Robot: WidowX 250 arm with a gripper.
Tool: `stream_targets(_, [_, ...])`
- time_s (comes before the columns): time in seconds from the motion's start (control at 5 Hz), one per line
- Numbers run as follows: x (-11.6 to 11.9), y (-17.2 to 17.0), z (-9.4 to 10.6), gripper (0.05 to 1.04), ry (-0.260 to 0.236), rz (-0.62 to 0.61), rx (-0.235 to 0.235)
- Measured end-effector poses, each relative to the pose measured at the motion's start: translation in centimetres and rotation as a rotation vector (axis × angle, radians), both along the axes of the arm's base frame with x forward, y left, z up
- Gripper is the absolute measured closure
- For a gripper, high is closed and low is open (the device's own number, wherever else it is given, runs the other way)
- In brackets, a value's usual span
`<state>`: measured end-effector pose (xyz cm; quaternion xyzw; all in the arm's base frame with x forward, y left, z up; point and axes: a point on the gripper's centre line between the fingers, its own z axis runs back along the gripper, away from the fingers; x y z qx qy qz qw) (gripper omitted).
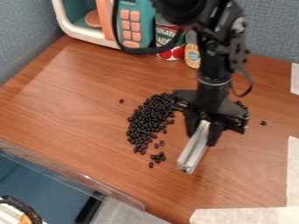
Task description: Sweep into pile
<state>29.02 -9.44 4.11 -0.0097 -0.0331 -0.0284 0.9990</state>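
Gripper (203, 134), one, black: right of centre, hanging down over the table (70, 113), fingers clamped on the bar. Arm (213, 65), black, entering from the top edge.

Bar (192, 153), one, silvery, grooved: held in the gripper, slanting down and to the left in view, its lower end low over the wood (touching or just above, one cannot tell).

Beans (149, 122), black, small, many: the main heap lies on the table left of the gripper, longer than wide, dense at the top and thinning toward the bottom. A small cluster (158, 157) sits just below the heap, left of the bar's lower end. Further beans show beside the gripper's right side. Strays, single: one bean (121, 101) to the upper left of the heap, another (263, 123) well apart, to the right of the gripper.

Behind, at the table's far side: toy microwave (135, 22), teal, white and orange; can (170, 53), red and green, upright; second can, yellow-labelled, upright beside the first.

Edges: pale sheets (245, 215) along the lower right and right; clear plastic strip (76, 174), lower left; grey-blue partitions (271, 28) behind.
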Motion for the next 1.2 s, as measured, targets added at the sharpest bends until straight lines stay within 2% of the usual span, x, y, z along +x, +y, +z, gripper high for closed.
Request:
stream_targets(0.2, [1.8, -2.7, 0.6, 0.703, -0.011, -0.051, -0.039])
stream_targets(0.4, [3.6, -5.8, -0.2, 0.703, 0.002, -0.122, -0.048])
stream_targets(0.6, [5.3, -7.9, -1.5, 0.703, 0.028, -0.138, -0.033])
stream_targets(0.8, [6.8, -8.9, -3.5, 0.703, 0.066, -0.131, -0.011])
stream_targets(1.0, [7.7, -9.3, -4.4, 0.703, 0.083, -0.142, 0.003])
stream_targets(1.2, [8.4, -9.6, -4.5, 0.703, 0.08, -0.146, 0.002])
